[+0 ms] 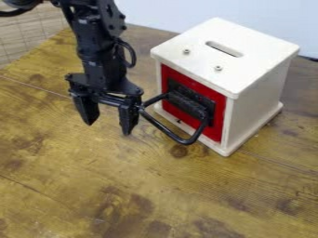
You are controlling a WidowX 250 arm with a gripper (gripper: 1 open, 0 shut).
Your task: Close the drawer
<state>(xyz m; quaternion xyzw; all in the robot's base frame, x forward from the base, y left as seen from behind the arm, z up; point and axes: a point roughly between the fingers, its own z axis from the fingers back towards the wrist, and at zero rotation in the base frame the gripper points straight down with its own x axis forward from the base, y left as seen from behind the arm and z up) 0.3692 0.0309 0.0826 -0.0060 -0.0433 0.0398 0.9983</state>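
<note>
Apparently parked with fingers spread [110, 128], gripping nothing, beside the black wire handle [179, 134], likely because the red drawer [172, 112] already looks flush.

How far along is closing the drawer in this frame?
The closing looks done, or very nearly: the red front panel sits about level with the edges of the white box, though a small remaining gap can't be ruled out. Nothing is in hand; the fingers are spread beside the black handle. Probably only backing away is left.
</note>
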